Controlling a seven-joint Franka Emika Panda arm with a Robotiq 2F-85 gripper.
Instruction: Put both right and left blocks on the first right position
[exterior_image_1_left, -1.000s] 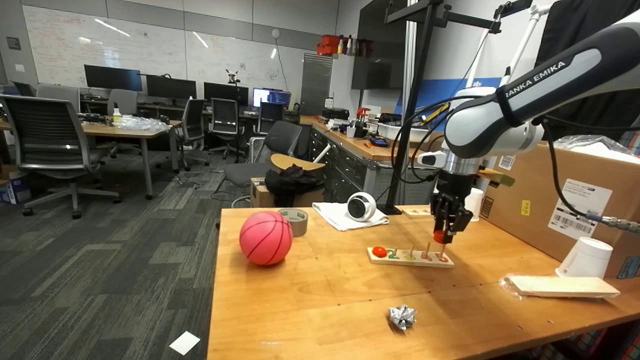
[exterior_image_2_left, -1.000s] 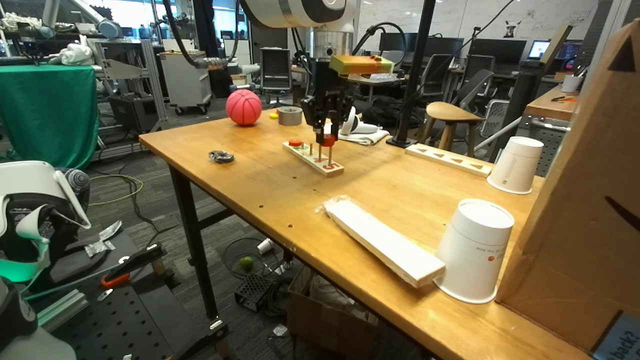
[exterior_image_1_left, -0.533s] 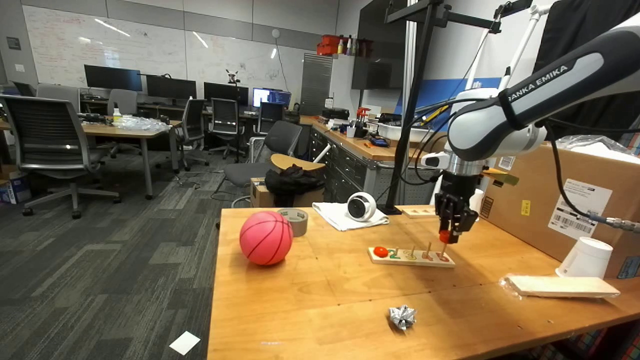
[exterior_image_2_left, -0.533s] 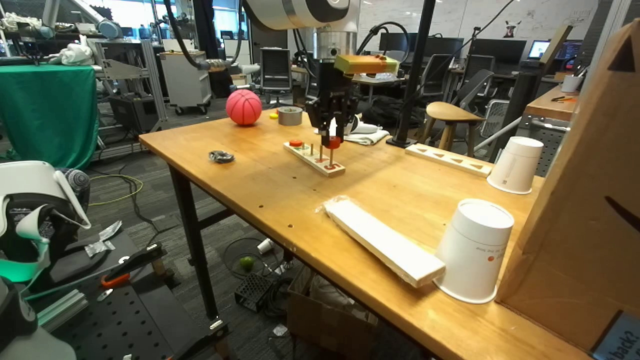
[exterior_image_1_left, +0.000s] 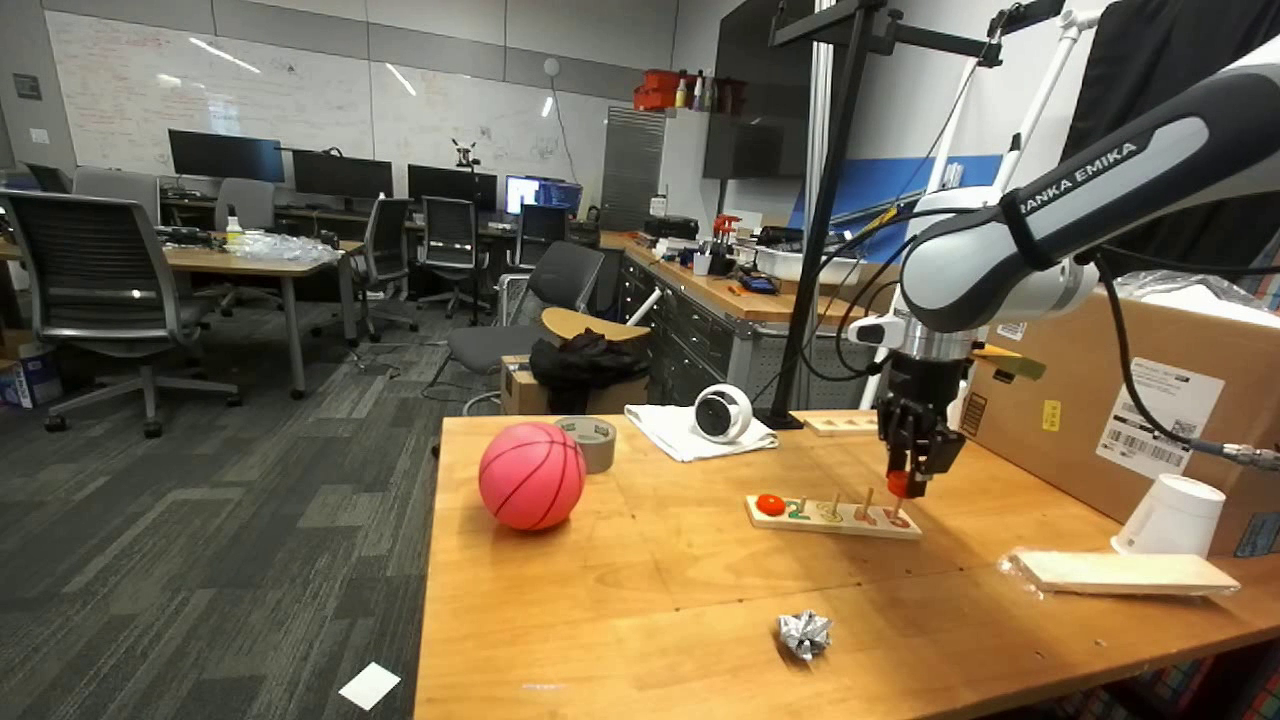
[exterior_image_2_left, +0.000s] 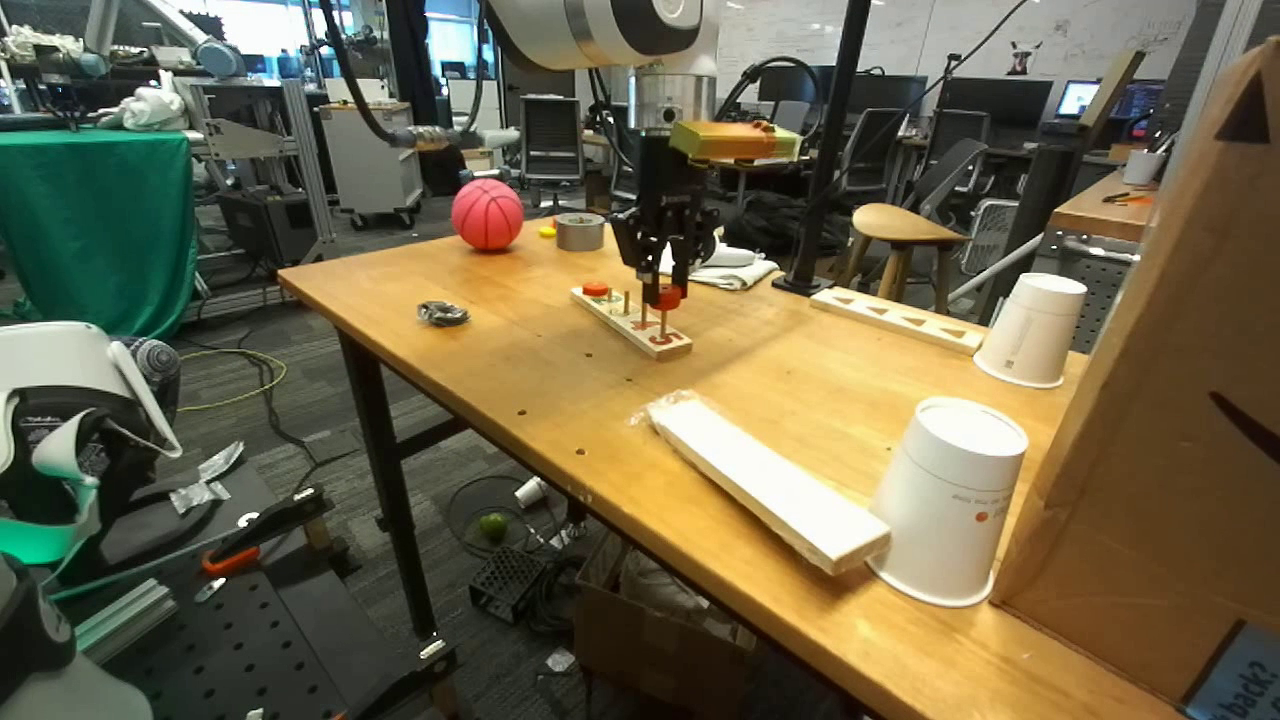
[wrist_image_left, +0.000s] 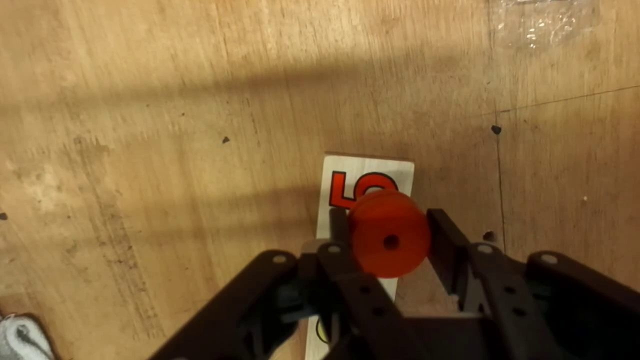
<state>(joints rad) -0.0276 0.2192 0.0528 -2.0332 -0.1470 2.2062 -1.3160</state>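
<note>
A red block (exterior_image_1_left: 897, 485) is pinched in my gripper (wrist_image_left: 386, 218), with a dark finger (wrist_image_left: 447, 245) on each side of it. In the wrist view a hole shows in the block's top face. The block sits right at the top of the peg (exterior_image_2_left: 663, 326) by the red 5 on the numbered wooden board (exterior_image_2_left: 640, 335); the peg's tip is hidden, so I cannot tell how far it enters the hole. The second red block (exterior_image_1_left: 770, 504) lies at the opposite end of the board, in the first position beside the 2; it shows in both exterior views (exterior_image_2_left: 595, 289).
A silvery foil lump (exterior_image_1_left: 805, 634) and a pink ball (exterior_image_1_left: 532, 476) rest on the table. Also there are a tape roll (exterior_image_2_left: 580, 231), a plastic-wrapped plank (exterior_image_2_left: 765, 480), white cups (exterior_image_2_left: 950, 500) and a large cardboard box (exterior_image_1_left: 1130, 400). A black post (exterior_image_2_left: 830, 150) rises behind the board.
In an exterior view my gripper and the held block have moved right and then lower. The numbered board, with the other red block on it, has shifted slightly the same way.
</note>
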